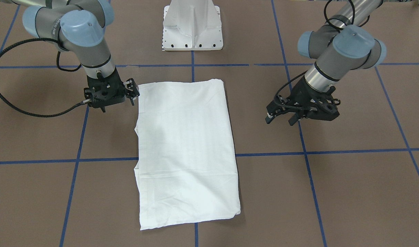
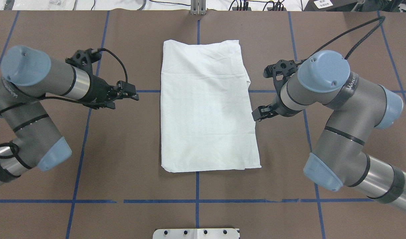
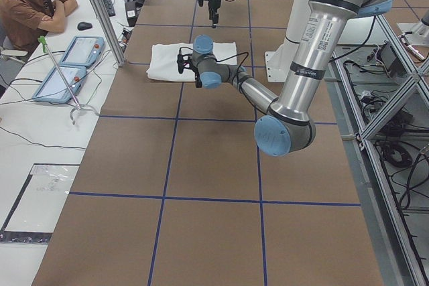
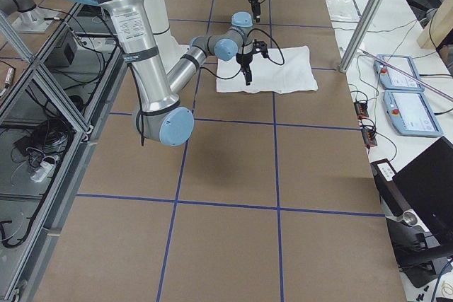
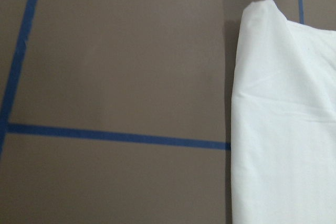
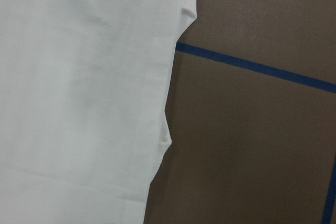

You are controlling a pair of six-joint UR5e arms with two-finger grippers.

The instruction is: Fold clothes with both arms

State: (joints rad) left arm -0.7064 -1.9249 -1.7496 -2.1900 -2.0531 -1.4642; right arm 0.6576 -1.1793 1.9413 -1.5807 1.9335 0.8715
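In the overhead view, the left arm (image 2: 33,76) comes in from the left edge of the frame. Its hand (image 2: 134,93) points toward the middle, with the fingers apart and nothing between them. It sits well apart from the cloth, over the bare brown surface (image 2: 123,149), near a crossing of the blue tape lines (image 2: 90,200).

At the centre lies the white shirt (image 2: 206,109), folded into a tall rectangle and flat on the surface. The top edge is near the upper middle of the frame and the bottom edge is well below mid-height. A faint crease runs across its upper part, and there is a small notch on its right edge. No text, collar or label shows on the upturned side. The left wrist view shows a rounded folded corner of the cloth in its upper right.

Just beside the shirt's right edge, at mid-height, is the right hand (image 2: 257,114). Its fingers are spread and grip nothing, and I cannot tell whether a fingertip brushes the cloth. The right arm (image 2: 326,83) runs off toward the lower right corner. At the bottom middle, the edge of the white pedestal base (image 2: 196,233) shows.
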